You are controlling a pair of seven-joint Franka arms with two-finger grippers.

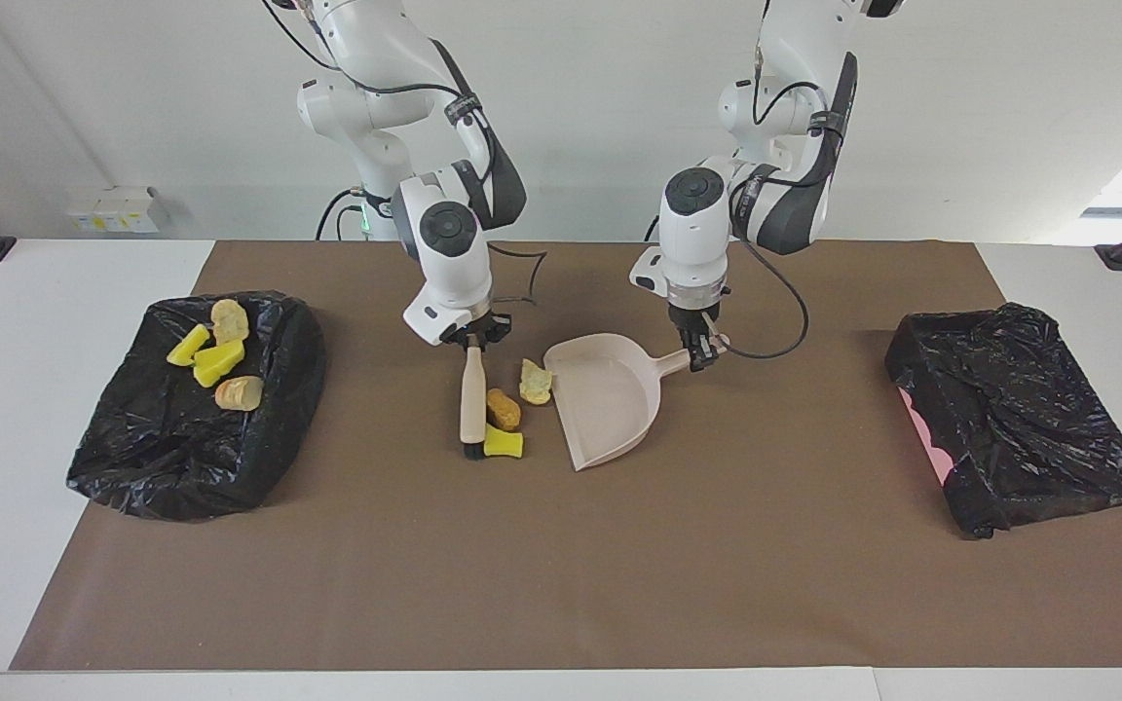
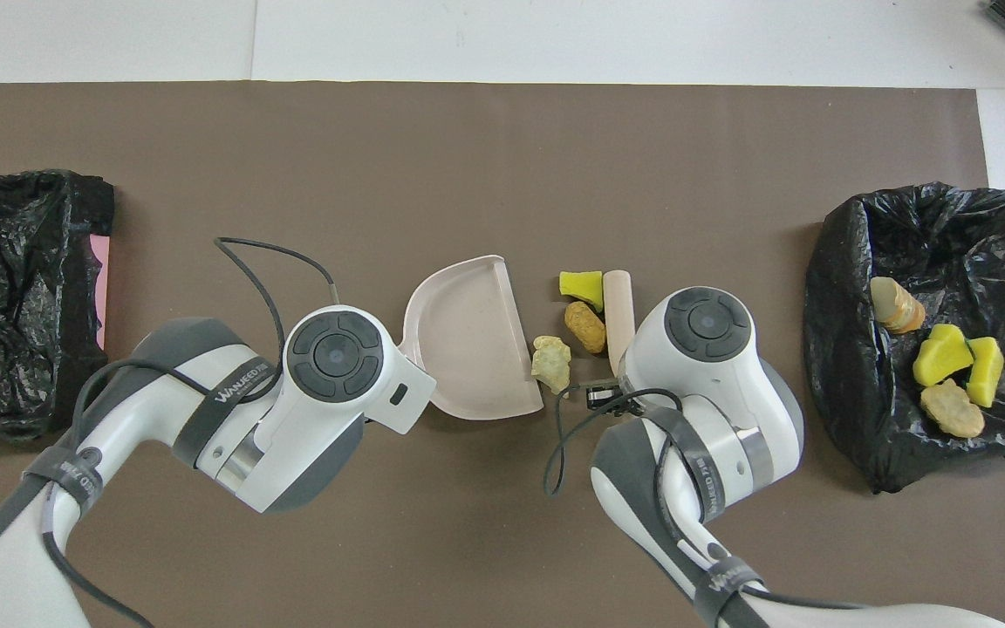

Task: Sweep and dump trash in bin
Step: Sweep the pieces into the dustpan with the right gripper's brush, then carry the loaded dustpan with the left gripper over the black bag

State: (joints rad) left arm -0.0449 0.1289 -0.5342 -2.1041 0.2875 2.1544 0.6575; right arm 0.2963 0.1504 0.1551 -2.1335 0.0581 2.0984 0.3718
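My right gripper is shut on the beige brush, whose bristles rest on the mat. Against the brush lie trash pieces: an orange-brown nugget and a yellow sponge piece. A pale chunk sits at the mouth of the beige dustpan. My left gripper is shut on the dustpan's handle. The black-lined bin at the right arm's end holds several yellow and beige pieces. In the overhead view both wrists hide the fingers.
A second black-bagged bin with a pink edge sits at the left arm's end. A brown mat covers the table. Cables loop off both wrists.
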